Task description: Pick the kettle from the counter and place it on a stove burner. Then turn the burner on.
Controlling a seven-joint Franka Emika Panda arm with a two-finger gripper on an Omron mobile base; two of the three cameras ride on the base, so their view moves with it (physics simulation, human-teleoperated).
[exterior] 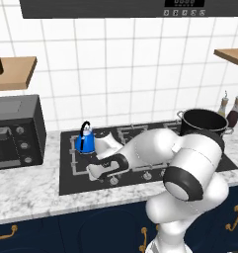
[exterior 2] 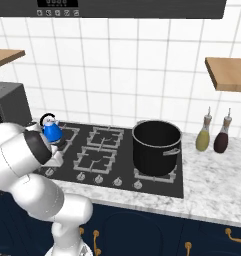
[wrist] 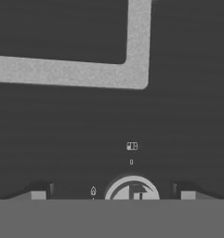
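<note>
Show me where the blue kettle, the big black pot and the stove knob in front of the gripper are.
kettle (exterior: pixel 85 143), left base view, on its blue body.
black pot (exterior 2: pixel 156 148), right base view, on its front wall.
knob (wrist: pixel 132 190), hand view, on its round face.

My arm (exterior: pixel 189 163) is glossy white plastic with dark joints. The kettle (exterior: pixel 84 142) looks glossy blue, like enamel. The cooktop (exterior 2: pixel 123 176) is smooth black glass under matt grey metal grates (wrist: pixel 85 69), with a silvery knob (wrist: pixel 132 188). The counter (exterior: pixel 21 192) is polished marbled stone; the pot (exterior 2: pixel 157 146) satin black; the shelves (exterior 2: pixel 227 72) matt wood.
</note>
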